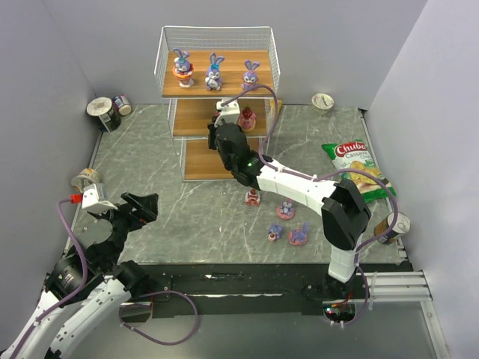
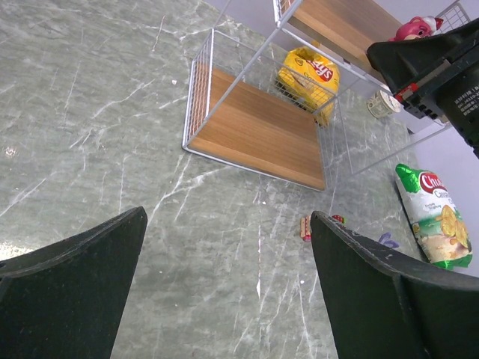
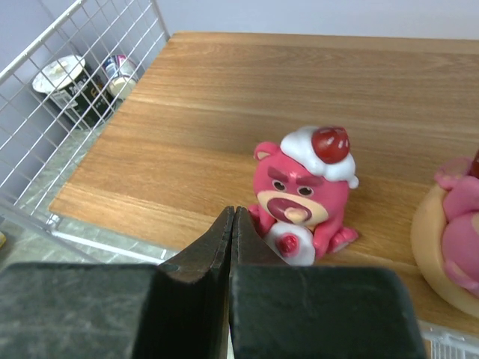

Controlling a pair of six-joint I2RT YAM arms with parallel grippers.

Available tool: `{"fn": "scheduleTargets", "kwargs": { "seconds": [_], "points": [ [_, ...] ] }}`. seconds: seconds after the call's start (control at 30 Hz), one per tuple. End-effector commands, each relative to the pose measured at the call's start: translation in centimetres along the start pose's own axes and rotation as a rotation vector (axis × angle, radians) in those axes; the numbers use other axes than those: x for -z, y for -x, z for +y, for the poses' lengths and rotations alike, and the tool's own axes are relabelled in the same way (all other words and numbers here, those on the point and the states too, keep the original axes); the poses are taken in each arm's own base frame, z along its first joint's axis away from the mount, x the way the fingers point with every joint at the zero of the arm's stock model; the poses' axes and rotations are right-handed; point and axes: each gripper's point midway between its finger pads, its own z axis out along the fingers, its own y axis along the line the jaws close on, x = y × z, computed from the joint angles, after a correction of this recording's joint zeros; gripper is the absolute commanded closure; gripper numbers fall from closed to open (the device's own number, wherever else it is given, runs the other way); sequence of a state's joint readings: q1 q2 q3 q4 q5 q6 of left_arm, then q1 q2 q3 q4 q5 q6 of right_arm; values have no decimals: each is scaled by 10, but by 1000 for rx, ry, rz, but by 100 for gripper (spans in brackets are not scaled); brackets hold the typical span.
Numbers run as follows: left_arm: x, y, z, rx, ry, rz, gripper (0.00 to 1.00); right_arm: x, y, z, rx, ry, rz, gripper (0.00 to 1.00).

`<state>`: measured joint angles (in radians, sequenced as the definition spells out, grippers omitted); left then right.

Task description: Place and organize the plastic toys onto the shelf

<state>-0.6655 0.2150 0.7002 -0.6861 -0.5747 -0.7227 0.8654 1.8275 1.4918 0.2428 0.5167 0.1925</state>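
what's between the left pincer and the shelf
Nothing but bare tabletop. The top view shows a clear stretch from the open left pincer to the shelf; the loose toys sit further right.

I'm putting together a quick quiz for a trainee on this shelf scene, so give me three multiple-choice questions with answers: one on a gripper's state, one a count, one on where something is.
1. How do the jaws of the right gripper stand?
A) wide open B) shut on a figurine C) shut on nothing

2. How many toys stand on the table?
A) two B) four C) six

3. Where is the pink bear?
A) on the table B) in the right gripper C) on the shelf's middle board

Answers:
1 C: the fingers meet with nothing between them.
2 B: the top view shows four figurines in front of the shelf.
3 C: it sits on the wood just beyond the fingertips, at the middle tier.
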Motion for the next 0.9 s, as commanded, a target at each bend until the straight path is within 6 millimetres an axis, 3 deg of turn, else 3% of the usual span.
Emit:
{"fn": "scheduleTargets", "kwargs": {
  "seconds": [0.0, 0.23, 0.63, 0.83, 0.87],
  "points": [
    [2, 7, -1, 20, -4, -22, 3, -7, 27, -1, -10, -12, -70, 100],
    [2, 7, -2, 22, -4, -22, 3, 4, 35, 5, -19, 38, -110, 100],
    [3, 9, 0, 28, 4, -29, 4, 69, 69, 19, -6, 82, -228, 99],
    [4, 9, 0, 30, 0, -31, 4, 106, 70, 2, -28, 57, -206, 79],
    [3, 9, 0, 29, 2, -31, 4, 110, 62, -3, -38, 48, -168, 70]
  ]
}}
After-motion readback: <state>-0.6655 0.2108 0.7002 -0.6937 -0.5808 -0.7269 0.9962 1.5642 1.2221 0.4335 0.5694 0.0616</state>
